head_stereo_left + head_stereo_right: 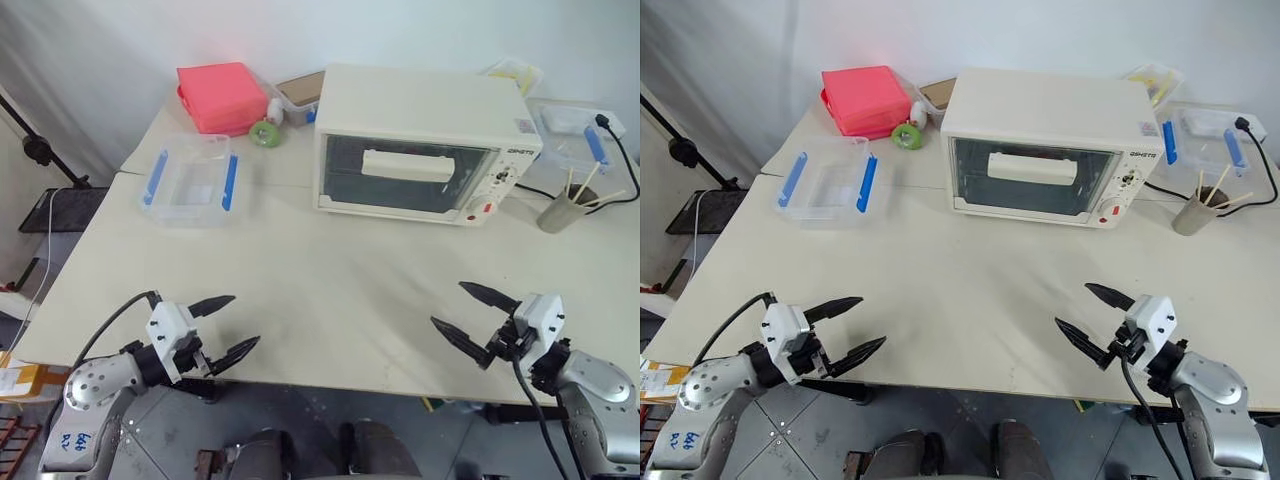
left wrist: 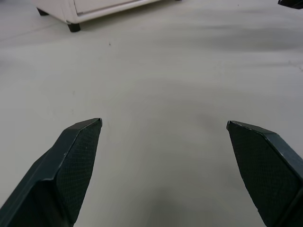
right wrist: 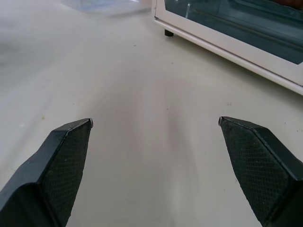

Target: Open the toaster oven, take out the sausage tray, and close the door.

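Oven closed; both grippers held empty above the table.

The toaster oven [image 1: 425,145] is set at the table's [image 1: 330,290] far side, door [image 1: 410,175] shut. The tray is presumably inside, unseen. Left gripper [image 1: 225,328] and right gripper [image 1: 468,316] are spread wide near the front edge.

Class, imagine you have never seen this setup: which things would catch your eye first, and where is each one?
The cream toaster oven stands out at the far middle of the table, its glass door shut. To its left sit a bright pink box near the far edge and a clear box with blue clips closer in. At the near edge, the left tool and right tool hang open and empty.
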